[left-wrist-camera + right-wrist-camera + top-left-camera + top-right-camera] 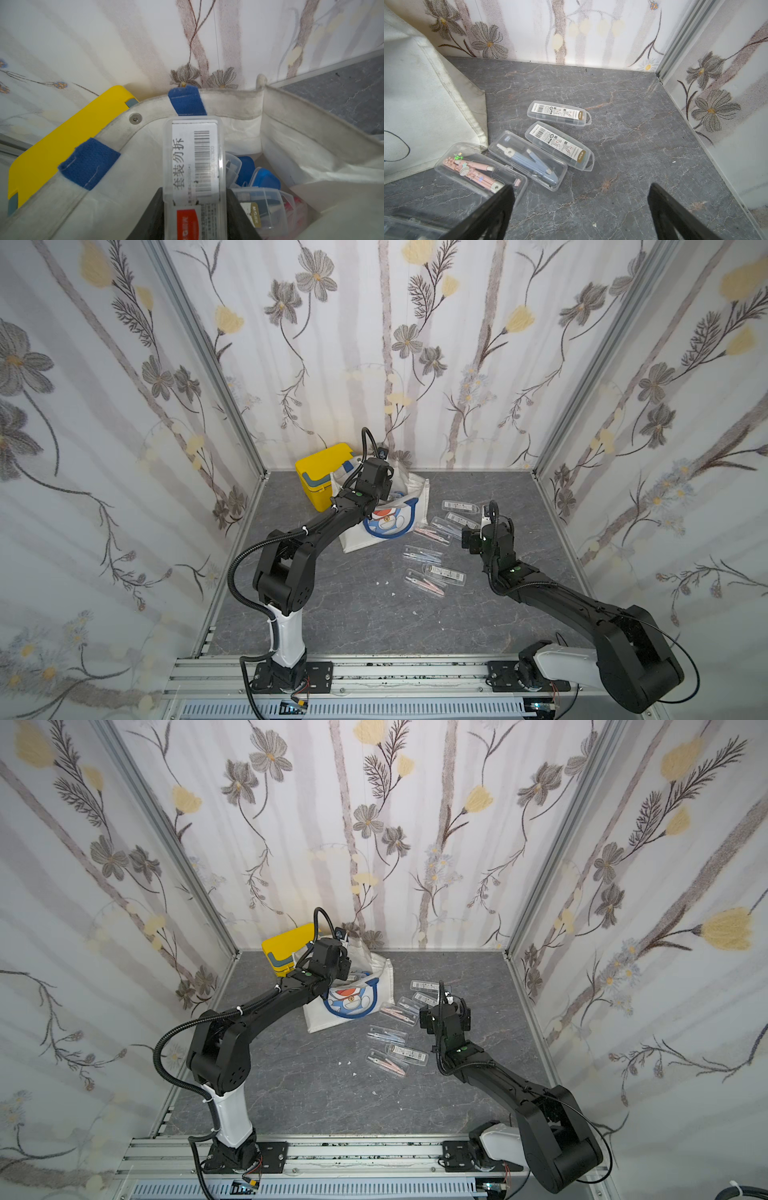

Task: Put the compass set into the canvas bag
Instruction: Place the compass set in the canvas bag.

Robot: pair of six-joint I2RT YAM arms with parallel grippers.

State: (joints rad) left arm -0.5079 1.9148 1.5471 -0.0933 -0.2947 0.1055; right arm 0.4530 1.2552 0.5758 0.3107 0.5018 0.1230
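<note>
The canvas bag (301,128) is matt, coarse-woven cloth with fuzzy handles (89,164) and a metal snap (135,119). The compass set (195,158) has a clear glossy plastic case with a paper label; the desk (633,145) looks like matt, veined stone.

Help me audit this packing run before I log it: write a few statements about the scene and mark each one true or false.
1. The left gripper is shut on a clear compass case at the open mouth of the canvas bag. True.
2. The right gripper holds a case. False: it is open and empty above the table.
3. The canvas bag is empty. False: other clear cases lie inside it.
4. Several loose compass cases lie on the table beside the canvas bag. True.
</note>
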